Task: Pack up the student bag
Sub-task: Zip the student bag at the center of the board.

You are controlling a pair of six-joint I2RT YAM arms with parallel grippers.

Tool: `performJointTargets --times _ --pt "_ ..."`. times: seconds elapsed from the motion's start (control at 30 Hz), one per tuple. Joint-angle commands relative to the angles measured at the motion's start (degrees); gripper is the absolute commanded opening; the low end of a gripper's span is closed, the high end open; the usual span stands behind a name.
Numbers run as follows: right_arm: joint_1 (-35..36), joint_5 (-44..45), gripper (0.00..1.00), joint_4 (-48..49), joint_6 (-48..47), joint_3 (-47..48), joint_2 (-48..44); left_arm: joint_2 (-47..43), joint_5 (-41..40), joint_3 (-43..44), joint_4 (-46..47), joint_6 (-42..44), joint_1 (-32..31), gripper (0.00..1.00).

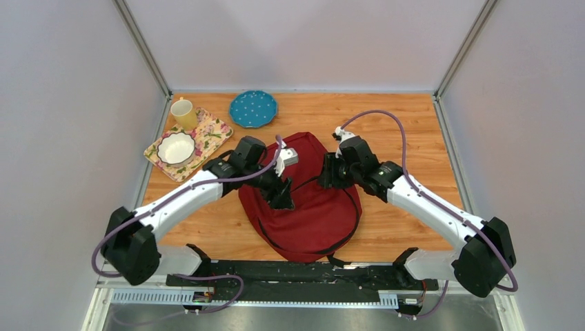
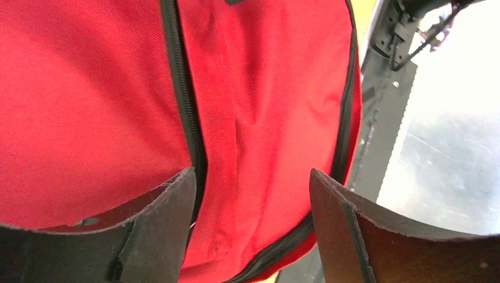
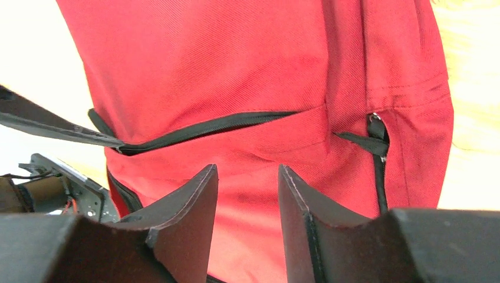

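Red student bag (image 1: 303,207) lies flat; left gripper (image 2: 252,174) wide open, right gripper (image 3: 247,171) half-parted, empty; left should straddle zipper (image 2: 186,112) squarely.

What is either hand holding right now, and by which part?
Left hand holds nothing: fingers apart over the student bag. Right hand holds nothing either: its half-parted fingers are above the bag fabric.

Left arm (image 1: 181,198), right arm (image 1: 429,203): white shells, black joints, purple cables (image 1: 386,116); black bases (image 1: 132,249) at 7 and 5 o'clock; matte dark fingers (image 2: 160,227).
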Motion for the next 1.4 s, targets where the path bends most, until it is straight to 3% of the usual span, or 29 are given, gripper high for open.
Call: performJointTargets --times 0.0,0.17,0.23,0.4,0.57,0.63,0.67,0.8,1.13,1.37 --pt "-0.20 -1.52 0.44 4.94 1.32 6.29 0.15 -10.95 -7.72 -1.89 9.47 -2.85 -0.14 0.79" --pt "-0.20 -4.59 0.41 8.55 1.42 10.08 7.69 -20.17 -17.56 -5.75 13.16 -5.22 -0.14 0.89" --pt "-0.20 -5.56 0.39 5.67 0.63 13.40 11.82 -22.90 -23.95 -8.64 13.61 -7.24 -0.14 0.90" --pt "0.06 -4.08 0.23 2.85 0.71 10.10 17.47 -27.83 -33.30 -14.98 13.44 -13.90 0.21 0.90" --pt "0.15 -2.93 0.21 3.64 -0.34 5.07 13.43 -33.63 -42.62 -21.66 12.38 -22.60 0.65 0.90" --pt "0.06 -3.63 0.25 4.16 -0.60 6.21 11.58 -35.74 -46.03 -23.77 12.20 -24.90 1.17 0.91" --pt "0.23 -4.94 0.32 4.34 -0.95 6.82 11.14 -36.45 -46.84 -24.21 11.86 -27.43 1.44 0.91" --pt "1.11 -6.18 0.43 3.73 -1.75 10.95 9.91 -37.86 -49.30 -25.10 9.92 -31.58 2.06 0.92" --pt "8.14 -2.67 0.44 3.37 -0.44 12.28 10.35 -35.49 -43.25 -27.72 10.18 -41.51 8.02 0.91" --pt "12.44 -1.97 0.44 3.46 -0.43 13.68 11.31 -35.93 -36.31 -34.84 20.19 -48.98 12.42 0.88"
